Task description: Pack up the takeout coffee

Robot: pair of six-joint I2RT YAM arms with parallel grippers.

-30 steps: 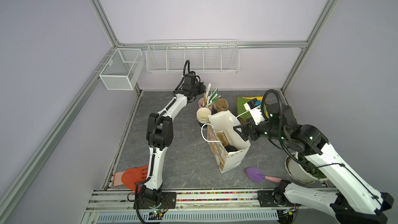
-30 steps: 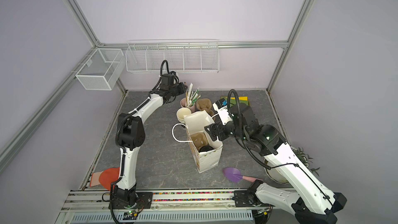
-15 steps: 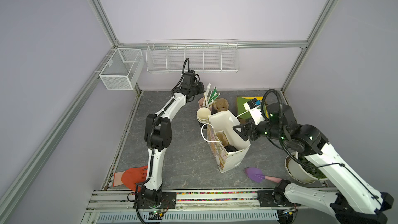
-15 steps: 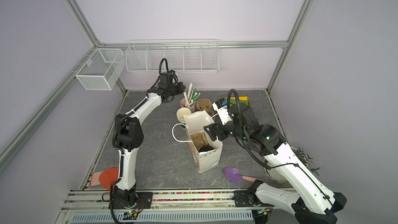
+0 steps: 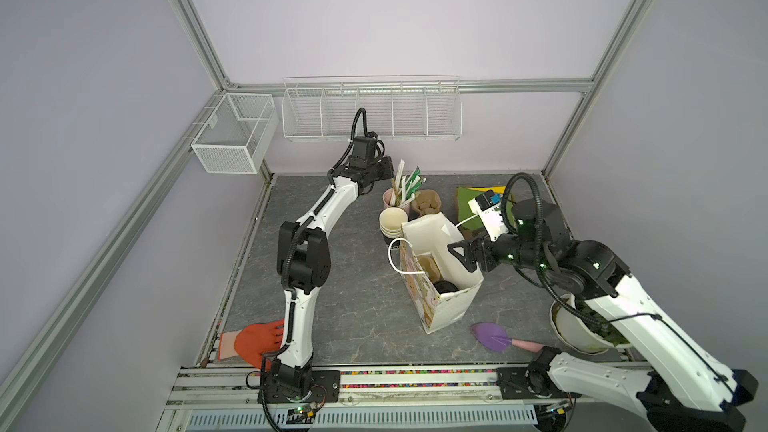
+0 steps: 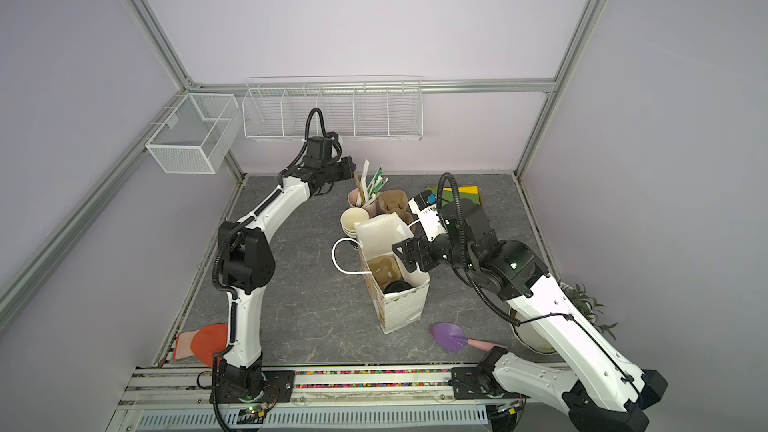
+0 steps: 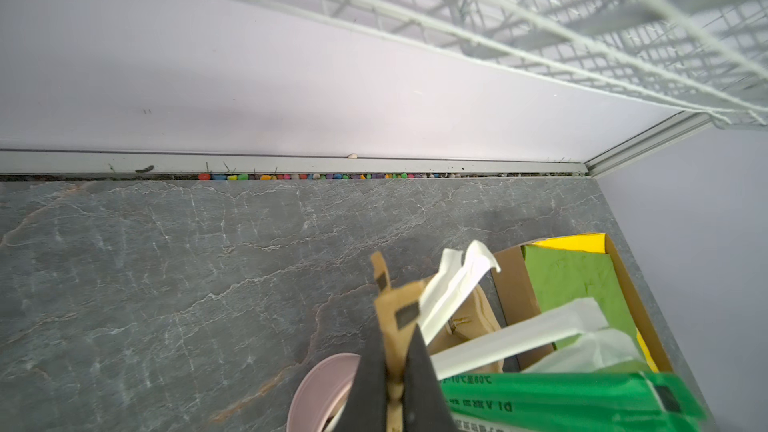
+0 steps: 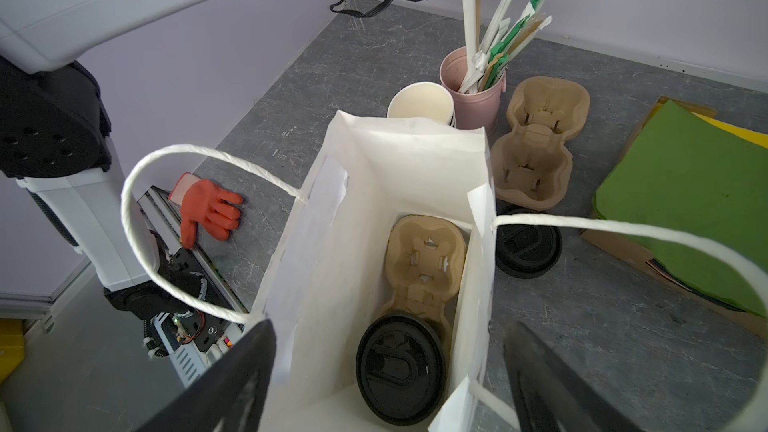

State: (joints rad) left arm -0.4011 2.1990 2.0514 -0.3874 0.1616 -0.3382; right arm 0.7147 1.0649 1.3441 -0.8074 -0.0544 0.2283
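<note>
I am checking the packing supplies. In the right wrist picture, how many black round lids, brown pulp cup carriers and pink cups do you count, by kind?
Black round plastic lids: 2, one inside the white paper bag, one outside.
Brown moulded-pulp cup carriers: 2, one inside, one outside.
Pink cup of straws: 1
Total: 5

Both arms extended over the worktop.
Left arm stretched far forward, left end effector (image 7: 395, 351) pinched tight on a brown wrapped straw (image 7: 392, 305); right arm bent inward, right end effector (image 8: 388, 326) spread wide.
</note>
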